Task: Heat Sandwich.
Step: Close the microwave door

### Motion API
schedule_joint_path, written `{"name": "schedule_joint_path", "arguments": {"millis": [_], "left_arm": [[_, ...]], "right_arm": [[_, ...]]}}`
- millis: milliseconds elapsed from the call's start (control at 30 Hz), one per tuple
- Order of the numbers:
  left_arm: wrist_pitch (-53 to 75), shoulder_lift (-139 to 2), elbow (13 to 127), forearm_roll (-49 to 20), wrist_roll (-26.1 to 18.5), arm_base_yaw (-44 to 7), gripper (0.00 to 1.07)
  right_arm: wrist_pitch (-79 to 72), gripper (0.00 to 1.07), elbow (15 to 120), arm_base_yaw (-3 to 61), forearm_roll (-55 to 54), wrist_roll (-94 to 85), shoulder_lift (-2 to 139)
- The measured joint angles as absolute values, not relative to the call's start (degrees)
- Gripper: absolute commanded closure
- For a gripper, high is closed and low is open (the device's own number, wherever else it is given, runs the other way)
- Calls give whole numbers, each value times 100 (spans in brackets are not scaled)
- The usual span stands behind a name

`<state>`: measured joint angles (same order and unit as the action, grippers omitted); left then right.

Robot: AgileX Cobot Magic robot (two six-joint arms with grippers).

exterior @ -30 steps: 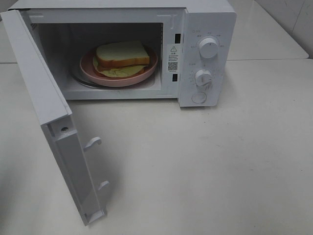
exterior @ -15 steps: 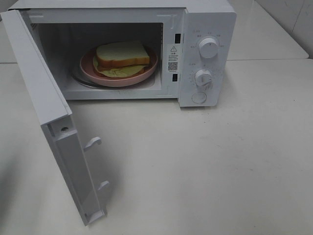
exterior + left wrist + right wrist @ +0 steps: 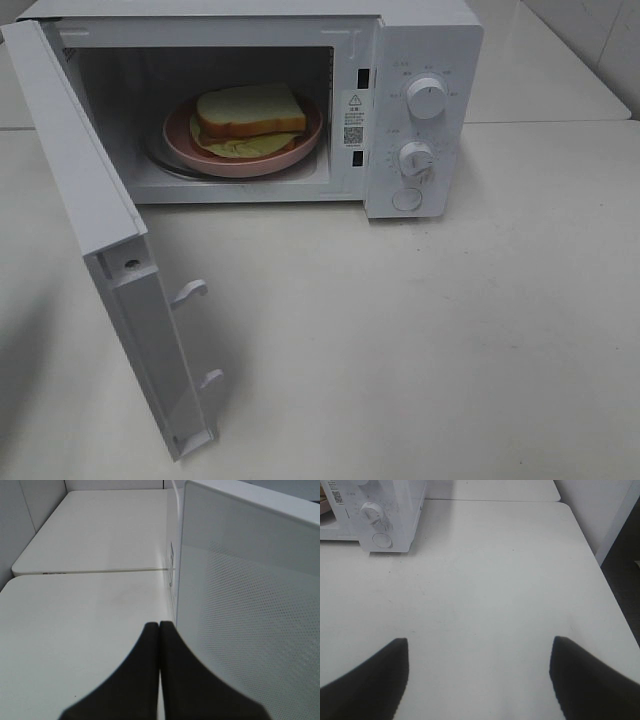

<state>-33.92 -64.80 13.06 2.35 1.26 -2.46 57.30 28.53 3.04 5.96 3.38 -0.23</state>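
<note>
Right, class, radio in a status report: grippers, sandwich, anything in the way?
Left gripper shut, empty, beside open microwave door. Right gripper open, empty, above table. Sandwich on pink plate inside microwave. Nothing in the door's closing path.

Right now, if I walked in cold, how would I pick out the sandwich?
Find the white microwave on the table, its door swung wide open. Inside sits a round pink plate, and the sandwich lies on it: a square slice of pale bread with brown crust and yellow-green filling peeking out, the only food in sight.
</note>
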Motion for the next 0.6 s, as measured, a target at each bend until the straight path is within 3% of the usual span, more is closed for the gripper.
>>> {"name": "schedule_joint_path", "arguments": {"millis": [133,367,600], "left_arm": [[-3994,-6990,1306,733,218,-246,107],[-5122,-7798,1318,1261,814,-246,107],[-5460,-8325,1495,1473,854,-246,107]], "right_arm": [[5730,32,2853,304,596,338,-23],[5730,32,2853,304,596,338,-23],[5730,32,2853,304,596,338,-23]]}}
